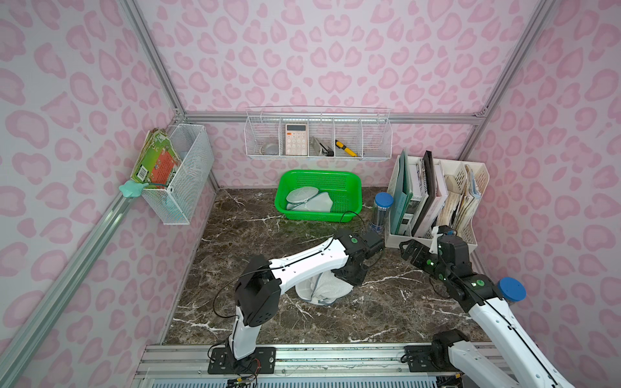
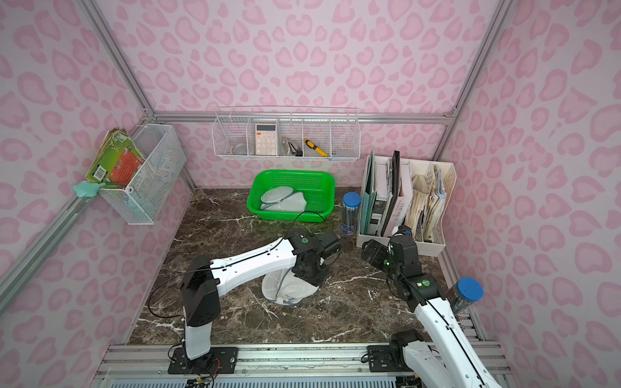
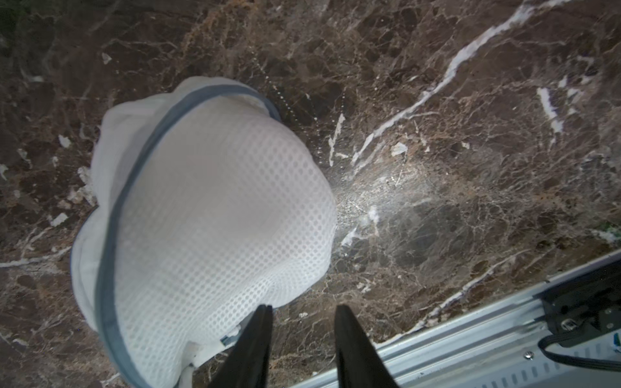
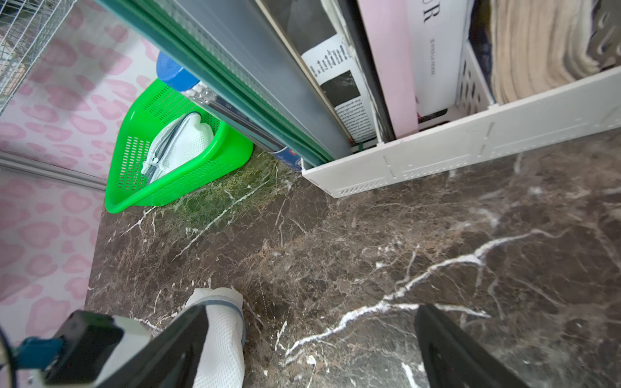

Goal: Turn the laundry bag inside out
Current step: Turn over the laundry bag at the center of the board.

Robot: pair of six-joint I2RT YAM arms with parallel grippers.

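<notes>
So the laundry bag point(image 1: 324, 289) is sitting on the table point(image 1: 255, 312) just off centre toward 6 o'clock, puffed up in a mesh dome with its grey rim point(image 3: 113, 215) looping around the side. Looks half-done to me at best, though I can't tell from here which face is showing

Left gripper point(image 3: 302, 307) is right over it, jaws partly apart with only bare marble between them. One finger point(image 3: 258, 336) is hovering above the edge of the mesh, so it's over the bag, not pressing on it. Right gripper point(image 4: 312, 309) hangs spread wide and empty, off at about 2 o'clock from the bag, just in front of the file organizer point(image 4: 437, 158)

If it were me: shift the left sideways so the rim actually lands between the jaws, close on that stiff grey edge instead of the floppy mesh, and lift a little so the mouth opens. Then bring the right in, grab the fabric through the opening and draw it out while the left keeps the rim put. Grabbing two layers at once is the risk, I reckon

Pose-wise, the left arm comes up from its base at 7 o'clock, forearm lying almost level toward centre, wrist folded straight down. The right leans up from 5 o'clock toward 12, wrist high, fingers angled down toward 10 o'clock

The green basket point(image 1: 316, 215) at 12 o'clock has another mesh bag in it, untouched
</notes>
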